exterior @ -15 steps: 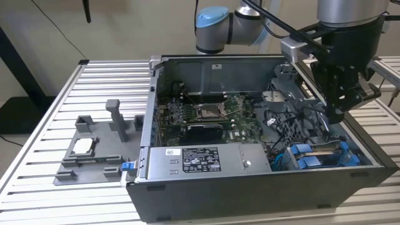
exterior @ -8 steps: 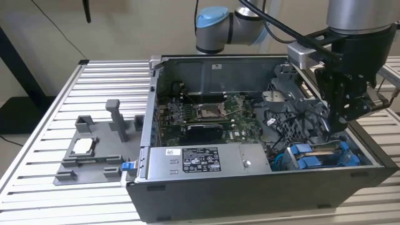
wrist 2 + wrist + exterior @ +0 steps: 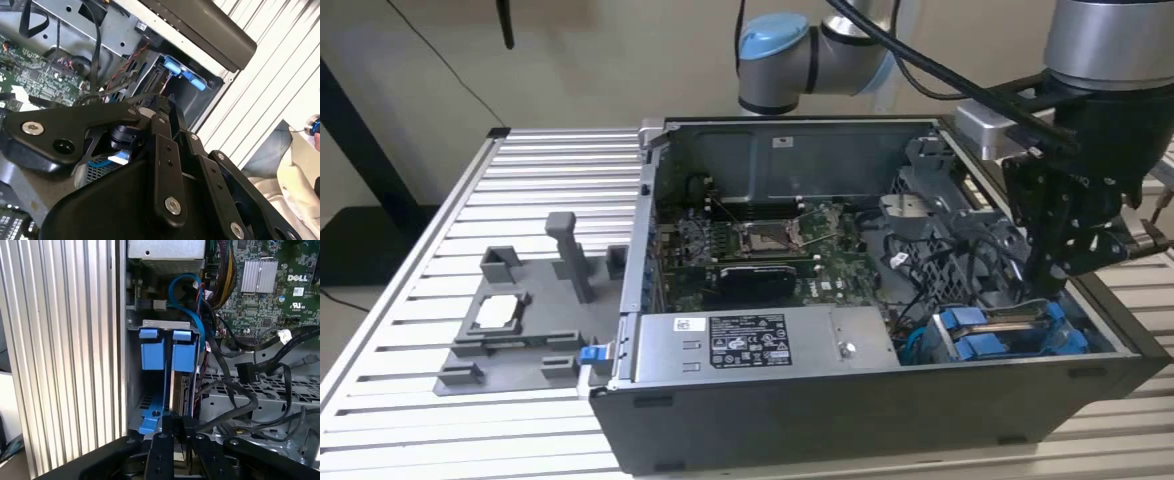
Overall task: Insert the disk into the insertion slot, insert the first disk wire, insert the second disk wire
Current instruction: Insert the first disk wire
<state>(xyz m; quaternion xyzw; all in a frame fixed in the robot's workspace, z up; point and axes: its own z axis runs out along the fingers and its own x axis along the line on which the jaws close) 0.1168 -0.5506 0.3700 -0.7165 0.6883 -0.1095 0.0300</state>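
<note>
The disk [image 3: 181, 390] stands on edge in its blue carrier inside the insertion slot [image 3: 160, 324], a grey metal cage at the case's front corner [image 3: 1007, 322]. A second blue carrier [image 3: 151, 354] sits beside it. My gripper [image 3: 177, 429] hangs just above the disk's end, fingers nearly closed, apparently on the edge of the disk or its carrier. In the exterior view the gripper [image 3: 1067, 265] is over the cage at the case's right side. A loose black wire plug [image 3: 247, 371] lies on the cage's perforated side, apart from the disk. The blue carrier tabs [image 3: 182, 74] also appear in the second wrist view.
The open case [image 3: 854, 400] holds a motherboard [image 3: 767, 240], a boxed power supply [image 3: 761, 345] and tangled black cables [image 3: 235, 405]. A blue cable [image 3: 180, 285] loops behind the cage. On the slatted table [image 3: 547, 170], a grey plastic tray [image 3: 520, 345] holds a small chip [image 3: 498, 312].
</note>
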